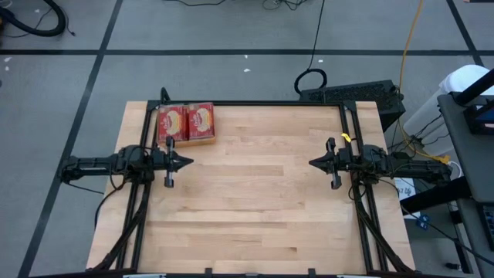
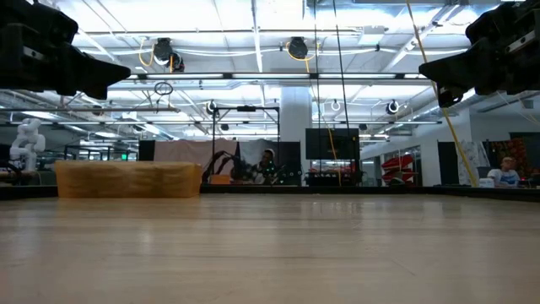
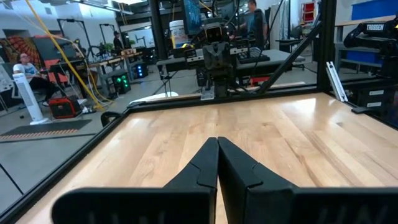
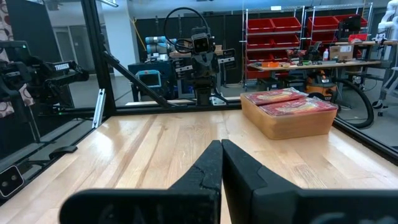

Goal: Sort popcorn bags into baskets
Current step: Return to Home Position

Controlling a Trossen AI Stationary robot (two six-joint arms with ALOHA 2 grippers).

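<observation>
Clenched jaws fill the foreground of each wrist view. The left jaws, on the left arm point(image 1: 116, 164), are pressed tip to tip, with only a thin seam between the fingers point(image 3: 200, 171), and they grasp nothing. The right jaws, on the right arm point(image 1: 386, 162), are in the same condition: fingers point(image 4: 205, 171) shut together, nothing grasped.

Reference landmark: the orange bin point(image 1: 186, 144), standing on the wooden bench point(image 1: 262, 208).

- Popcorn bags point(image 1: 202, 120): inside the bin. Two red faces show side by side and cover its whole opening. In the right wrist view the top bags point(image 4: 292, 102) sit level with or slightly above the bin wall point(image 4: 289, 127). Any bags beneath them are hidden.
- Left jaws: near the bin, just beside its long wall, not touching it, pointing along that wall.
- Right jaws: well apart from the bin, across the bench, pointing back toward the left jaws.
- Height: in the low view both arms hang above the level of the bin point(image 2: 126, 179) rim, clear of the bench surface.
</observation>
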